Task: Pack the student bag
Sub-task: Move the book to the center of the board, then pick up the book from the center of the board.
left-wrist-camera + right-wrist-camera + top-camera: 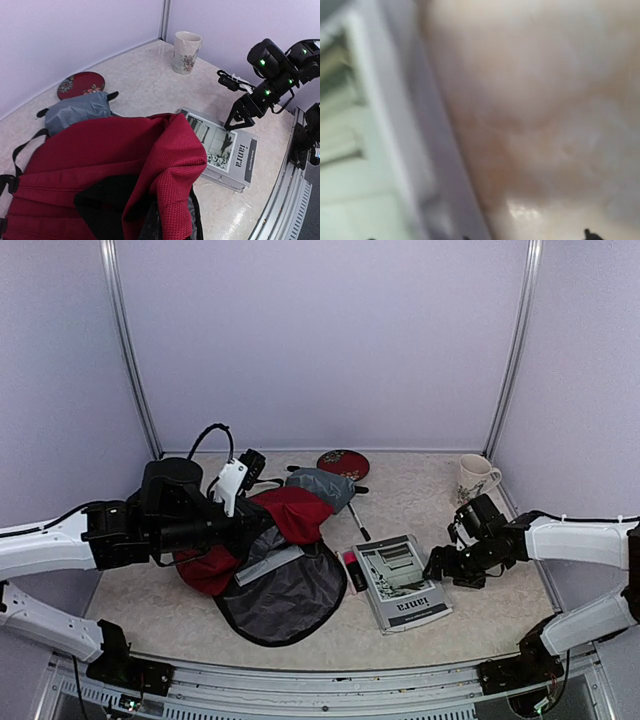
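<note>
Presently, the student bag (pixel 290 510) lies left of centre on the table (pixel 500 620), soft, limp and light; I would grip its opening rim. My left gripper (pixel 250 530) is closed, apparently pinching that red fabric. My right gripper (pixel 239 116) stands spread, empty, at the book (pixel 400 585). The grey pouch (pixel 322 485) and mug (pixel 473 478) lie behind.

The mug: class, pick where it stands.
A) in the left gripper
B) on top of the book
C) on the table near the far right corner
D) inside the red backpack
C: the mug stands upright on the table by the far right corner, apart from the book.
</note>
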